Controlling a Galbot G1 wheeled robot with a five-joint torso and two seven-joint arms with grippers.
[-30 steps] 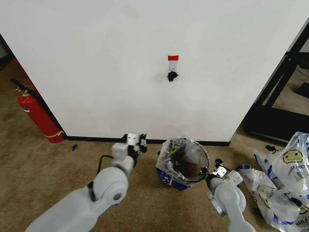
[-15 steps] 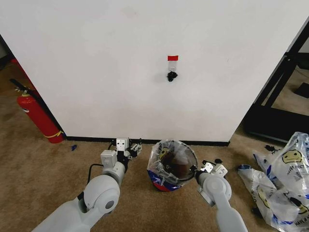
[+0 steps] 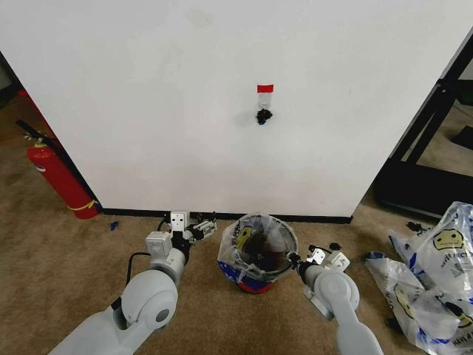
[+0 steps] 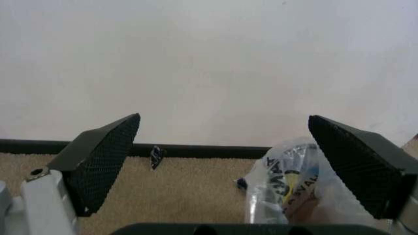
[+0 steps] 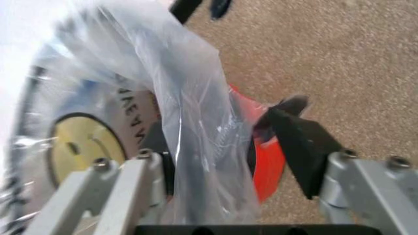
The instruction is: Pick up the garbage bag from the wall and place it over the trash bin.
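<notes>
The trash bin (image 3: 251, 282), black mesh with a red base, stands on the carpet just in front of the wall (image 3: 148, 111). The garbage bag (image 3: 257, 250), clear with a yellow smiley, lines it and drapes over its rim. On the wall, the black hook (image 3: 262, 115) under the red tag is bare. My right gripper (image 3: 303, 258) is at the bin's right side. In the right wrist view it (image 5: 222, 132) is open, its fingers astride a fold of the garbage bag (image 5: 189, 98) and the bin's red base (image 5: 265, 166). My left gripper (image 3: 198, 228) is open left of the bin, holding nothing (image 4: 223, 127).
A red fire extinguisher (image 3: 58, 176) leans at the wall's left end. A heap of smiley bags (image 3: 436, 274) lies on the carpet at the right. A black frame (image 3: 432, 126) stands beyond the wall's right edge. Bare carpet lies left of the bin.
The bin with the bag has slid left along the carpet, my right gripper moving with it. My left arm has drawn back and to the left.
</notes>
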